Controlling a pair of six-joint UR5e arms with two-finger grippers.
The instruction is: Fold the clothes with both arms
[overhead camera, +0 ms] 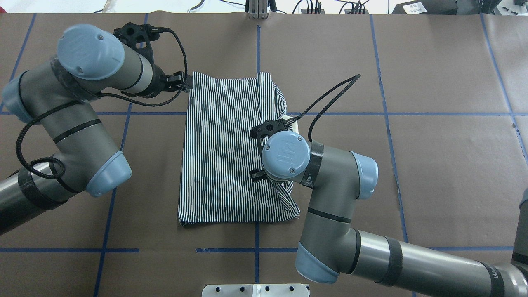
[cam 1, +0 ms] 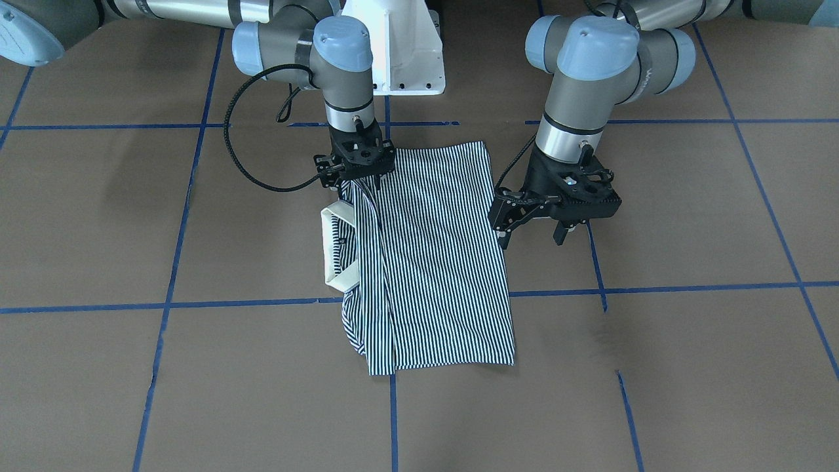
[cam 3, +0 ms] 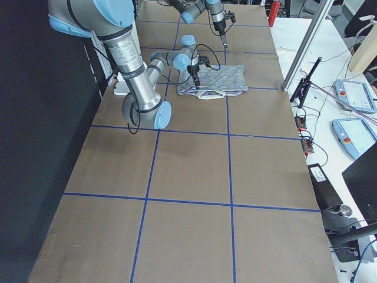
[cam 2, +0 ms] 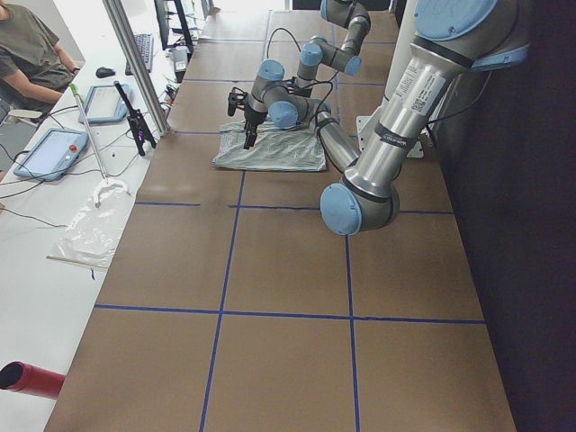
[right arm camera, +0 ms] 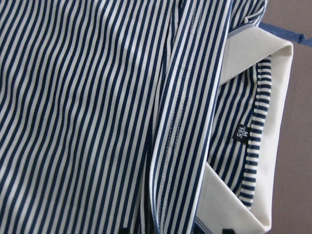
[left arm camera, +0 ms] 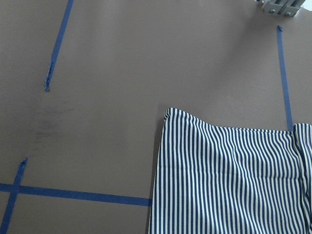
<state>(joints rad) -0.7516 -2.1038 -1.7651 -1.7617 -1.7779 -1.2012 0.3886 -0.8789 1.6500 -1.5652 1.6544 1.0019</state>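
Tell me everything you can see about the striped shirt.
The polo shirt is thin navy-and-white striped cloth, folded into a rough rectangle, lying flat on the brown table. Its cream collar sticks out on the robot's right side. The right gripper reaches the fabric beside the collar; whether it grips is unclear.

Dial set on the short-sleeved polo shirt with thin navy-and-white stripes (overhead camera: 222, 156) in the overhead view, with 12 o'clock pointing away from the robot.

Obstructions:
- The grey-metal right arm with light-blue caps (overhead camera: 330, 185) enters from 5 o'clock.
- Its black two-finger right gripper (cam 1: 357, 183) stands over the shirt's 3 o'clock edge, by the cream collar (cam 1: 326, 249).
- Its black cable (overhead camera: 330, 97) loops up at 2 o'clock.
- The grey-metal left arm (overhead camera: 82, 136) fills 8 to 9 o'clock.
- Its black left gripper (cam 1: 534, 233), fingers spread, hangs raised just off the shirt's 10-to-11 o'clock side.
- A white pedestal base (overhead camera: 255, 290) sits at 6 o'clock.

Open passage over the brown paper table (overhead camera: 433, 165): 12 to 1 o'clock, 7 o'clock, and beyond the right arm at 3 o'clock.
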